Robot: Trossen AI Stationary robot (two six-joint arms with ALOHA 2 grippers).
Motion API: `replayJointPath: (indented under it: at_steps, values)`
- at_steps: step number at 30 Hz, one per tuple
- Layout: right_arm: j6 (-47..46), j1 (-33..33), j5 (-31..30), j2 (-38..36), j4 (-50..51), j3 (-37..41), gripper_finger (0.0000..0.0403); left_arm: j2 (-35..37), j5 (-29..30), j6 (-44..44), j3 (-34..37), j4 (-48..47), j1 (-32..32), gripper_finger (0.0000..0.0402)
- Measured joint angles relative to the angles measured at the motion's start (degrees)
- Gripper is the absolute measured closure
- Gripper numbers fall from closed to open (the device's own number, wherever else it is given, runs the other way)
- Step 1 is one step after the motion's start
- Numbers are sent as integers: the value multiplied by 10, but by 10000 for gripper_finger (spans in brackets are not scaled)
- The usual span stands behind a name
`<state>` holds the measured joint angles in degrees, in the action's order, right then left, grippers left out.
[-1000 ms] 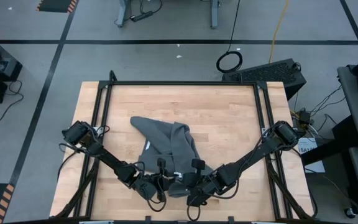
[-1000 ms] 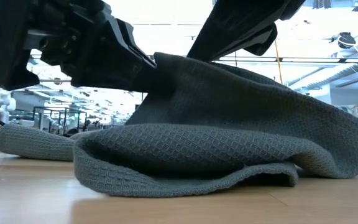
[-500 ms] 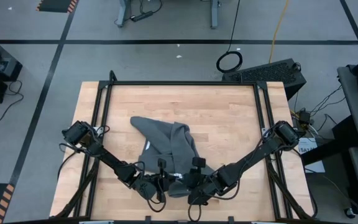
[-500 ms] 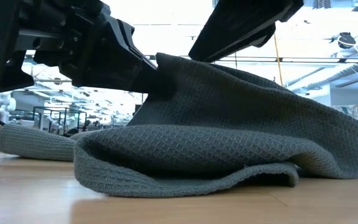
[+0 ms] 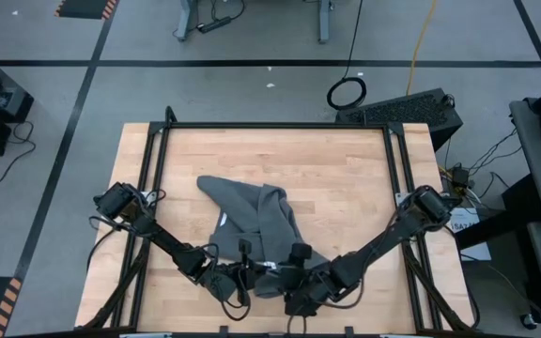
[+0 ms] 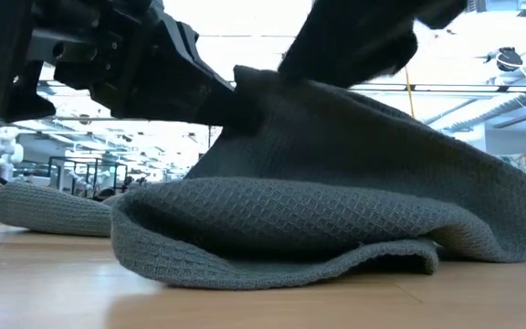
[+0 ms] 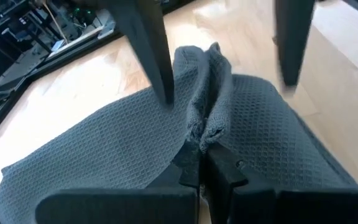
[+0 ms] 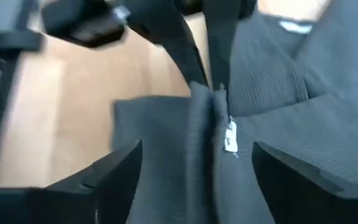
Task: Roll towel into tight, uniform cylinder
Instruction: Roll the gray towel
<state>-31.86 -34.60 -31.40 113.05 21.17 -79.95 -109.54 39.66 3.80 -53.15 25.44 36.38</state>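
Observation:
The dark grey towel (image 5: 252,221) lies crumpled in the middle of the wooden table, and its near part is drawn up into a ridge (image 6: 272,100). My left gripper (image 7: 202,167) is shut on that ridge near the table's front edge. My right gripper (image 8: 201,168) stands open just to the right of it, one finger (image 7: 157,68) on each side of the ridge and touching nothing. A small white tag (image 8: 230,138) shows on the ridge, close to the left gripper's fingers (image 8: 213,74). The towel's far end (image 5: 216,186) rests flat on the wood. My left gripper pinches the top of the towel's raised ridge (image 7: 205,134) between its two fingers; the cloth is bunched there in several layers. The fingers come slanting down from the table's left side. The towel hangs from the pinch like a tent, its lower folds (image 6: 272,265) on the table.
Black frame rails (image 5: 270,125) run round the tabletop. Bare wood (image 5: 355,178) lies to the right of and beyond the towel. Both arms crowd the strip along the near edge (image 5: 270,319).
My right arm has swung a little toward the table's near edge and shows blurred in the low view. The towel's raised ridge stays up in my left gripper; its peak has shifted only slightly.

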Motion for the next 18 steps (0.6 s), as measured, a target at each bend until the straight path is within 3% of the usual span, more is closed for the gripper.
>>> replayJointPath:
  at_steps: [6,14,18]
  values:
    - [-3,11,5,6,4,0,188,0,0,0,0,-2,0,393]
    - [14,13,17,7,5,0,376,0,0,-1,0,1,0,393]
    - [25,13,16,7,5,0,389,3,2,-20,0,-19,0,387]
